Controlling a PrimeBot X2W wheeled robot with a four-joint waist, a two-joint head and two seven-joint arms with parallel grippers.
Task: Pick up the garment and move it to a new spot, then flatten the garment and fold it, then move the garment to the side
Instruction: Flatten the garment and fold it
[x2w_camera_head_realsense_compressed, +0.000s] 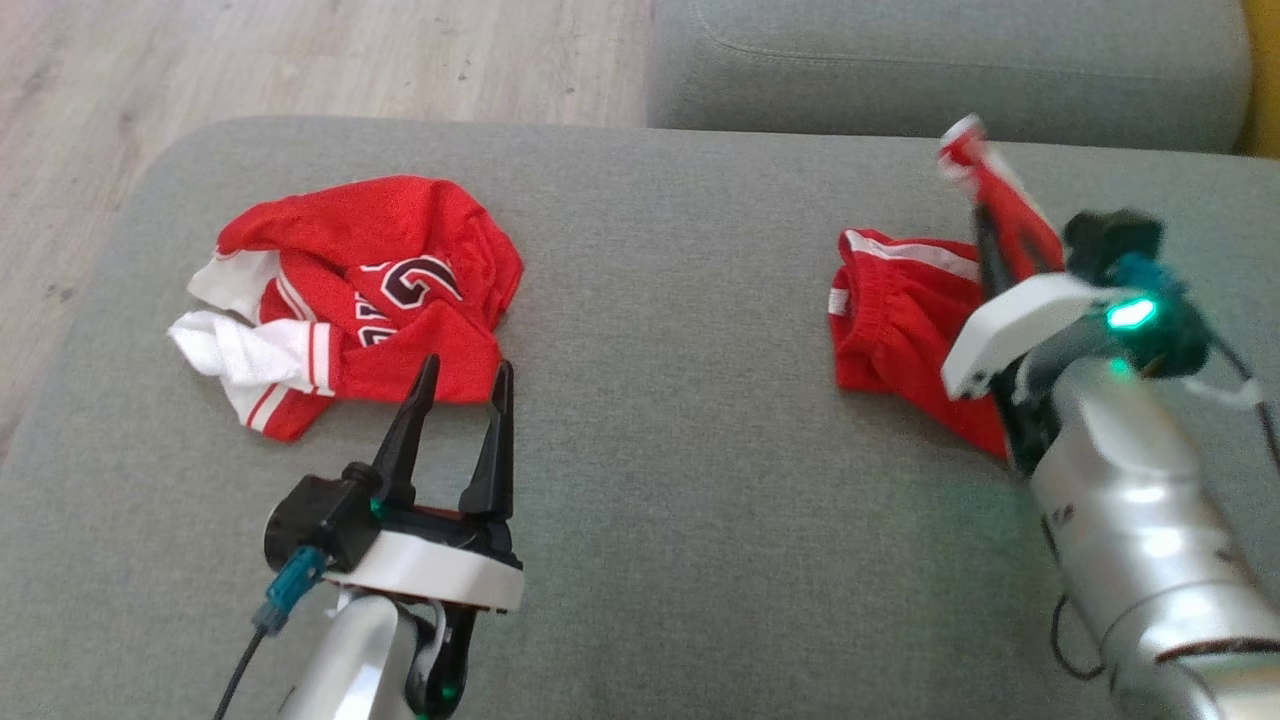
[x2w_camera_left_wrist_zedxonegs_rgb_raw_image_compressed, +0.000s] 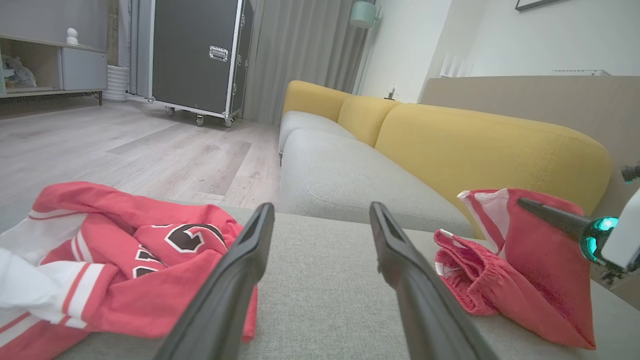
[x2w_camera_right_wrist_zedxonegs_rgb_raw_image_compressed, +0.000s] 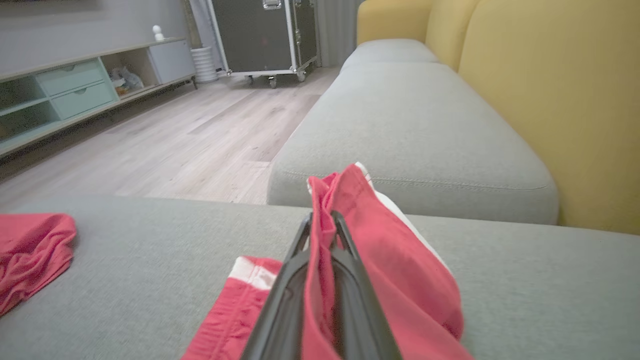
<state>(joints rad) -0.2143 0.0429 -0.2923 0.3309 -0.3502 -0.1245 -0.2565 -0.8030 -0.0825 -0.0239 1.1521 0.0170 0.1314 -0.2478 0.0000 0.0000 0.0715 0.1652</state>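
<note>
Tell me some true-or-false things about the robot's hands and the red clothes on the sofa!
1. The right hand is pinching the red shorts. True.
2. The left hand is holding the red jersey. False: it is open and holds nothing.
3. The red jersey is neatly folded. False: it lies crumpled on the grey seat.
4. The sofa's back cushions are yellow. True.
</note>
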